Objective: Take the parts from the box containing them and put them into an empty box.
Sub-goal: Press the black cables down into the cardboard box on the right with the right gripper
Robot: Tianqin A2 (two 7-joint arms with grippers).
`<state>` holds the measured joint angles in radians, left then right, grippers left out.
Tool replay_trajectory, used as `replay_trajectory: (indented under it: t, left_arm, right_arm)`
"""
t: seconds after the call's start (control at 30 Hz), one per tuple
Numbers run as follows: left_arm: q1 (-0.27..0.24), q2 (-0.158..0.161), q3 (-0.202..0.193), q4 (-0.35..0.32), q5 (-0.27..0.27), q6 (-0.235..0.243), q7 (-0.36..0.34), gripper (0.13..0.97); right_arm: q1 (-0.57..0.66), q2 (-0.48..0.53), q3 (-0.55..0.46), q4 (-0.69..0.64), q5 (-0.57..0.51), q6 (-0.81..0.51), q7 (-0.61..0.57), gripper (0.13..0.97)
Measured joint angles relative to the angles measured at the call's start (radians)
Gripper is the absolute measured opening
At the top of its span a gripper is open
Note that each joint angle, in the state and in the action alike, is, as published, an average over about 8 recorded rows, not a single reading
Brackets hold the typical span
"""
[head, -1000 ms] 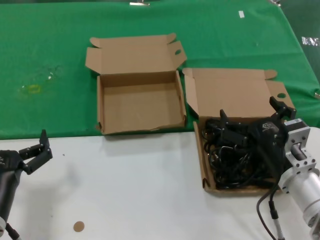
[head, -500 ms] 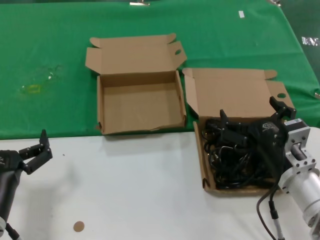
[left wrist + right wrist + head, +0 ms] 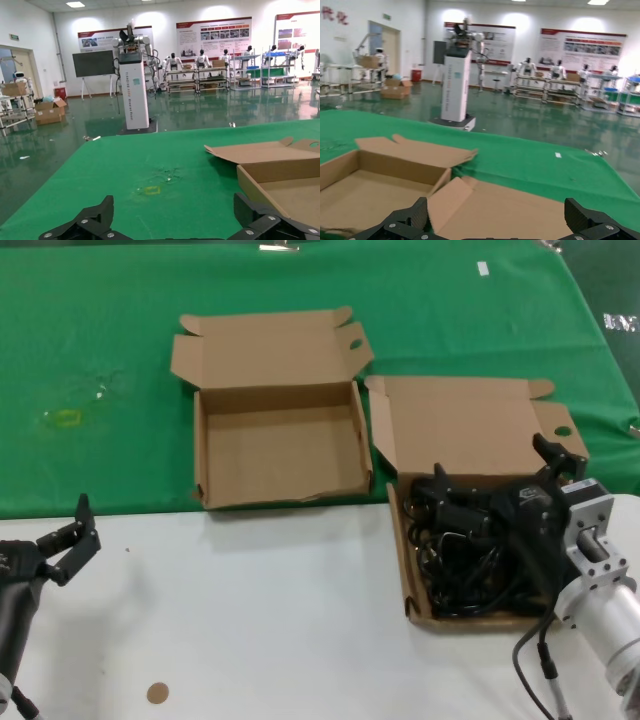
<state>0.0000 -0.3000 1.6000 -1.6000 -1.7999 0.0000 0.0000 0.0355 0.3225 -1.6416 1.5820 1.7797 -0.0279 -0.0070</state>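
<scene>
We record the following.

Right gripper [image 3: 497, 483]: black pincer on a silver wrist, poised over the cord-filled box with its fingers spread wide. One tip sits at the box's inner left side and the other near the round hole in the lid. It has hold of nothing that we can see.

Parts [image 3: 470, 565]: black power cords with moulded plugs, heaped in tangled loops directly beneath and just in front of the right pincer. All lie inside their box.

Box containing them [image 3: 460, 430]: brown corrugated cardboard mailer, with its tall plain lid standing open behind the right pincer.

Empty box [image 3: 278, 445]: brown corrugated cardboard mailer, wider than long, with an eared lid folded back. It stands on the green cloth [image 3: 100, 330] to the left of the right pincer, just beside the full box.

Left gripper [image 3: 68, 537]: black pincer with its fingers parted, holding nothing. It sits low over the white tabletop [image 3: 260, 620], well apart from both boxes.

Small brown disc [image 3: 157, 693]: lies on the white tabletop, right of the left arm.
</scene>
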Motion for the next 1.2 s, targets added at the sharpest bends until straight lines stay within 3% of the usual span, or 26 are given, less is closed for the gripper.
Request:
replay_trajectory:
  t: [0.23,0.5,0.63,0.9,1.2]
  left_arm:
    - [0.000,0.000,0.000,0.000,0.000,0.000,0.000,0.792]
    - [0.000,0.000,0.000,0.000,0.000,0.000,0.000,0.598]
    - [0.000,0.000,0.000,0.000,0.000,0.000,0.000,0.598]
    - [0.000,0.000,0.000,0.000,0.000,0.000,0.000,0.382]
    - [0.000,0.000,0.000,0.000,0.000,0.000,-0.001,0.236]
  right_arm:
    - [0.011,0.106,-0.059,0.033,0.009,-0.013,0.035,0.966]
    - [0.085,0.293,-0.105,0.036,0.014,-0.137,0.105,0.966]
    - [0.161,0.383,-0.119,-0.003,0.007,-0.267,0.094,0.966]
    - [0.376,0.513,-0.184,-0.127,-0.032,-0.590,-0.047,0.966]
    - [0.647,0.593,-0.308,-0.263,-0.124,-0.976,-0.237,0.966]
